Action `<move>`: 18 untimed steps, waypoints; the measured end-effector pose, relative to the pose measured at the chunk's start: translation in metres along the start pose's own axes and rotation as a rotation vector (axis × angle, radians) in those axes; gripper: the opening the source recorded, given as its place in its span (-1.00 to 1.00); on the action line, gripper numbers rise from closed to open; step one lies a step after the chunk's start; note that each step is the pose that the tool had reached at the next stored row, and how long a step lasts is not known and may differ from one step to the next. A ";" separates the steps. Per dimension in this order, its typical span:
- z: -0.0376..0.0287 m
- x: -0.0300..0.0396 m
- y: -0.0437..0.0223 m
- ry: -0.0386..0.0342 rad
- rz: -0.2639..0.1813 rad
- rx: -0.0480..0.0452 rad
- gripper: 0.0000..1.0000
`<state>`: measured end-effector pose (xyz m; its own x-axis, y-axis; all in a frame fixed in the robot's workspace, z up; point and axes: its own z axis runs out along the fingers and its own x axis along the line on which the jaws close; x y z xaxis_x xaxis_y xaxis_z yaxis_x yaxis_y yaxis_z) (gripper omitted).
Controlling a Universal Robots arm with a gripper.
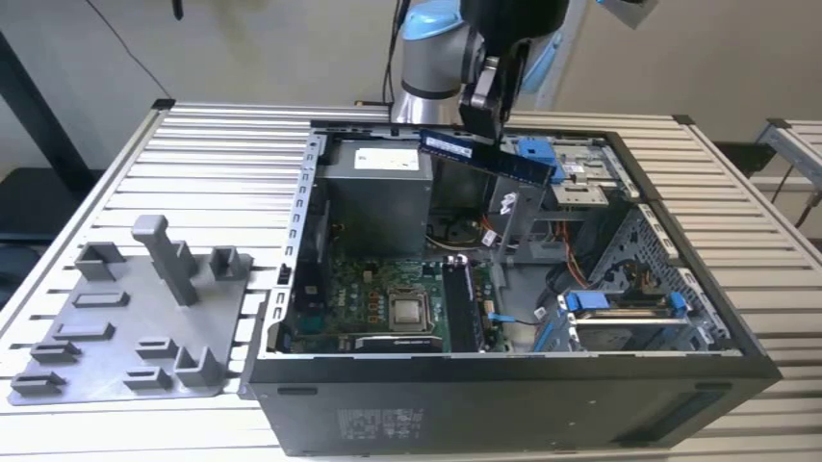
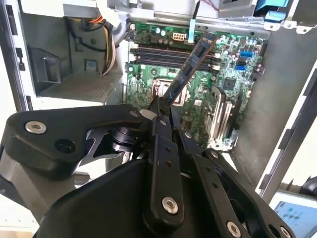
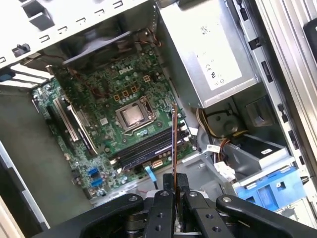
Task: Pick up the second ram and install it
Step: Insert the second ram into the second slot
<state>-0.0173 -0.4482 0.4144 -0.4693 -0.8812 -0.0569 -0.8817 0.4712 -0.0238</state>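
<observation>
Robotics lab: a robot arm (image 1: 430,67) at upper centre over an opened computer case (image 1: 514,404) on a slatted metal worktop (image 1: 206,164).

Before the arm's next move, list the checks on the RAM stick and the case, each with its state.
1. Grip: gripper shut on the second ram: ok.
2. Ram seated in the motherboard: not ok, it is held above the case.
3. Ram level: not ok, tilted in the exterior view.
4. Case side open: ok.
5. A free place among the memory slots: ok.
</observation>
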 end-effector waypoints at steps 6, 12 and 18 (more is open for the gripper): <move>0.0008 0.0000 0.0000 0.0022 0.078 0.0046 -0.73; 0.0017 0.0001 0.0000 0.0044 0.158 0.0094 -0.73; 0.0027 0.0002 0.0001 0.0068 0.241 0.0143 -0.73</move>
<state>-0.0173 -0.4482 0.4117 -0.6667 -0.7432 -0.0559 -0.7432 0.6686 -0.0245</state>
